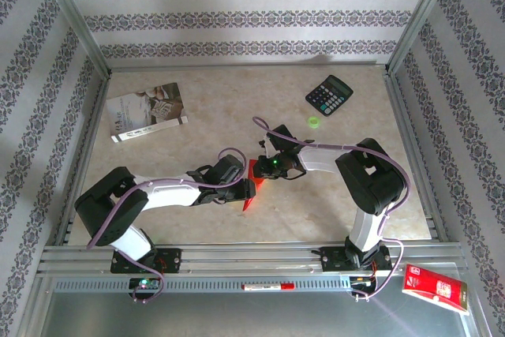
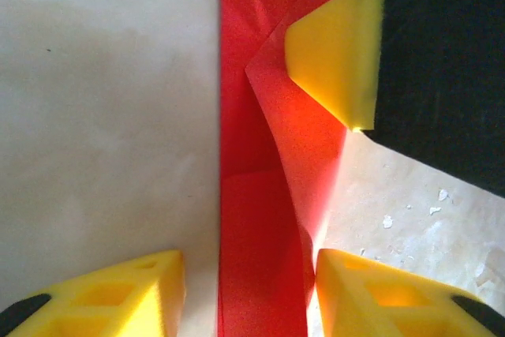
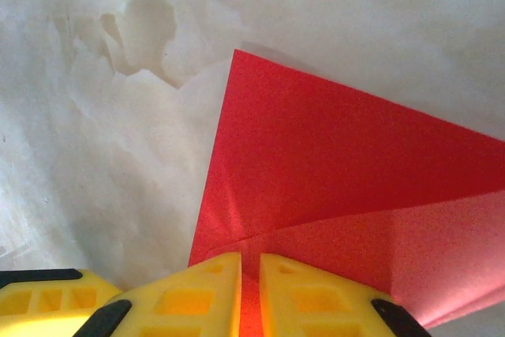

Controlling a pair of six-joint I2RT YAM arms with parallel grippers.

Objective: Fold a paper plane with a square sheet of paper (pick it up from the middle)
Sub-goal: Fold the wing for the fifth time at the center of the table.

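Observation:
The bright red sheet of paper lies folded in layers in the middle of the table, between my two grippers. In the left wrist view it is a narrow red strip with a raised flap on its right. My left gripper is open and straddles that strip; the left finger stands clear of it, the right finger is at the flap's edge. From the far side, my right gripper is shut on the paper's edge, and one of its yellow fingers rests on the flap.
A black calculator lies at the back right with a small green piece in front of it. A grey-white booklet lies at the back left. A glossy red packet sits off the table at the near right.

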